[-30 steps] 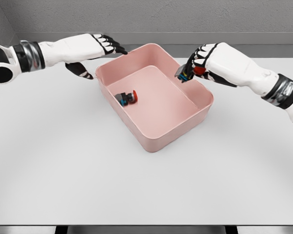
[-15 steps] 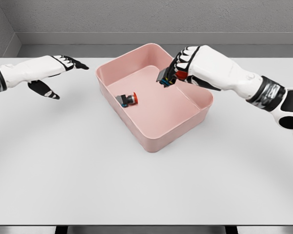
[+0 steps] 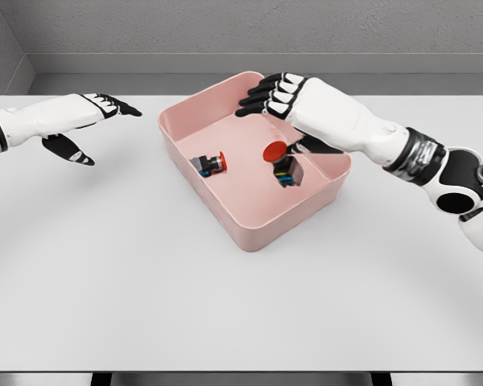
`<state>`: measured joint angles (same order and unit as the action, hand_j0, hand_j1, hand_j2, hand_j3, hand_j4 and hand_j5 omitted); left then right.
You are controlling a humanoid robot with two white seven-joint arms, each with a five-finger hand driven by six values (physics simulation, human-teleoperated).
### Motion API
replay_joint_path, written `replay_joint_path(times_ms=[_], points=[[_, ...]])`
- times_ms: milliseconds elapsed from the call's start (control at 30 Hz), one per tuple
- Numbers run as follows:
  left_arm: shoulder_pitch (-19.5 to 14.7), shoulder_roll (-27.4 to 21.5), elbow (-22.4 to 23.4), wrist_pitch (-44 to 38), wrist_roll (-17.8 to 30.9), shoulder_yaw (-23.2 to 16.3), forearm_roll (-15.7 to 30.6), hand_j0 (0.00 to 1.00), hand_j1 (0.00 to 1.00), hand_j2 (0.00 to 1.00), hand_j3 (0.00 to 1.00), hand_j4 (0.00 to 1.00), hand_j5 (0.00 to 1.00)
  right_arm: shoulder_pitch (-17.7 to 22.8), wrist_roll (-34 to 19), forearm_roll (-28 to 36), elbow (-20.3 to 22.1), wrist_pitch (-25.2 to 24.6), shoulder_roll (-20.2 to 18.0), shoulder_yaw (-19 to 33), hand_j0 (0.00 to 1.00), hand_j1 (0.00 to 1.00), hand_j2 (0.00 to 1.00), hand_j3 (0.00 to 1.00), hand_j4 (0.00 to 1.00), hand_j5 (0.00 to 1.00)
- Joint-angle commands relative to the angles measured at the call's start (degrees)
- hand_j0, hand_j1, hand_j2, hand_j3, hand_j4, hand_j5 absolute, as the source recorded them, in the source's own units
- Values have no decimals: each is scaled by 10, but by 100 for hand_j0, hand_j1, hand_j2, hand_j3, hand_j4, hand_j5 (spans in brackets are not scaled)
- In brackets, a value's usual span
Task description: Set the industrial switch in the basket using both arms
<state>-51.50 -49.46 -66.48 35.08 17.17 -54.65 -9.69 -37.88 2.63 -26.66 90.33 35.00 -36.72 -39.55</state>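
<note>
The right hand [image 3: 286,95], fingers spread, hovers over the basket [image 3: 225,205]; a switch [image 3: 282,161] sits below it, red cap pointing upper left. Left hand [image 3: 88,117] is spread too.

Basket [image 3: 262,229] walls — open top

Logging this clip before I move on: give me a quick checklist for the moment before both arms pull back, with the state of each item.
1. First switch lies on the basket floor: ok.
2. Second switch is inside the pink basket: ok; whether it has settled, cannot tell.
3. Right robot hand has its fingers spread, holding nothing: ok.
4. Left robot hand is open and off to the basket's left side: ok.
5. Basket sits flat on the table: ok.
</note>
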Motion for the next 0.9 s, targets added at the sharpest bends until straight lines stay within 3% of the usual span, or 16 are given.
replay_joint_path(times_ms=[0, 467, 600, 733, 833, 867], points=[[0, 0, 1, -1, 0, 1, 4, 100, 100, 100, 100, 100, 100, -1, -2, 5, 0, 0, 13, -6, 86, 86, 86, 86, 86, 86], [1, 0, 1, -1, 0, -1, 4, 100, 100, 100, 100, 100, 100, -25, -2, 5, -1, 0, 38, -13, 86, 86, 86, 86, 86, 86], [1, 0, 2, -1, 0, -1, 4, 100, 100, 100, 100, 100, 100, -25, -2, 4, -2, 0, 35, -11, 100, 100, 100, 100, 100, 100], [1, 0, 2, -1, 0, -1, 4, 100, 100, 100, 100, 100, 100, -25, -18, 4, -4, 0, 33, -10, 100, 100, 100, 100, 100, 100], [1, 1, 1, -1, 0, -2, 4, 100, 100, 100, 100, 100, 100, -25, -18, 5, -39, 0, 27, -5, 100, 100, 100, 100, 100, 100], [1, 1, 1, -1, 0, -2, 4, 100, 100, 100, 100, 100, 100, -25, -18, 6, -51, 0, 9, 12, 100, 100, 100, 100, 100, 100]])
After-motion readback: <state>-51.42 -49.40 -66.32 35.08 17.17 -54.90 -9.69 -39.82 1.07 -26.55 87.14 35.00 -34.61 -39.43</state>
